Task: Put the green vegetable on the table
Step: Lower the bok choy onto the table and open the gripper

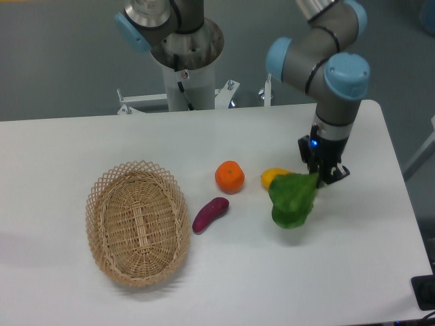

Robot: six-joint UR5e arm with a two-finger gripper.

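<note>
The green vegetable (292, 200), a bright green crinkled leaf, hangs from my gripper (318, 175) at the right of the white table (353, 272). The gripper is shut on its narrow stem end. The broad leaf droops down and left, low over the table or touching it; I cannot tell which. The leaf partly hides the yellow vegetable (273, 176) behind it.
An orange (230, 176) and a small purple eggplant piece (210, 214) lie left of the leaf. An oval wicker basket (137, 221) stands empty at the left. The robot base (187, 61) is at the table's back edge.
</note>
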